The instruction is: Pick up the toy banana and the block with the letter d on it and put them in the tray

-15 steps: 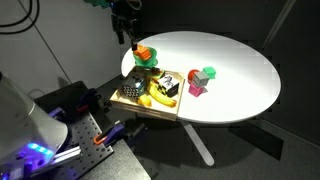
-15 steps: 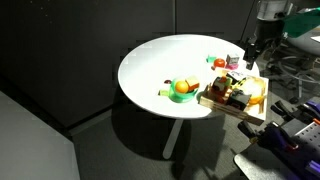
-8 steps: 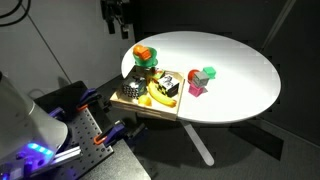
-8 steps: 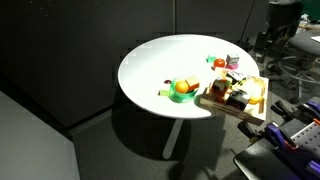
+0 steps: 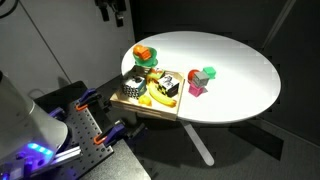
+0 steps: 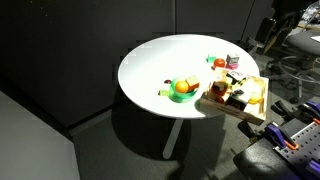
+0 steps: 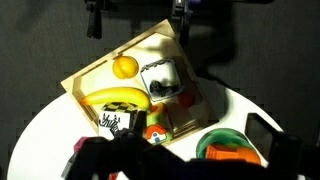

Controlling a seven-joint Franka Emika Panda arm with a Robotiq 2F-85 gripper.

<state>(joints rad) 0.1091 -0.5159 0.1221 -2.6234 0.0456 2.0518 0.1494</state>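
The light-brown wooden tray [image 5: 163, 112] sits at the table's edge and shows in both exterior views [image 6: 251, 113] and in the wrist view [image 7: 95, 72]. The yellow toy banana [image 7: 118, 97] lies inside it [image 5: 150, 99]. A block with a paler face and dark bluish sides [image 7: 160, 75] also lies in the tray; its letter is unreadable. My gripper [image 5: 108, 10] is high above the tray, well clear of it. In the wrist view its jaws [image 7: 172, 146] are spread wide with nothing between them.
The tray also holds a small round orange-yellow toy [image 7: 124, 67], a black patterned block [image 7: 112, 122] and a house-picture block [image 7: 155, 133]. A green bowl with an orange toy [image 5: 147, 55] stands beside the tray. A round red toy [image 5: 197, 88] and a green block [image 5: 208, 74] sit mid-table.
My gripper has risen higher above the tray toward the frame's top edge. The toys in the tray have not moved.
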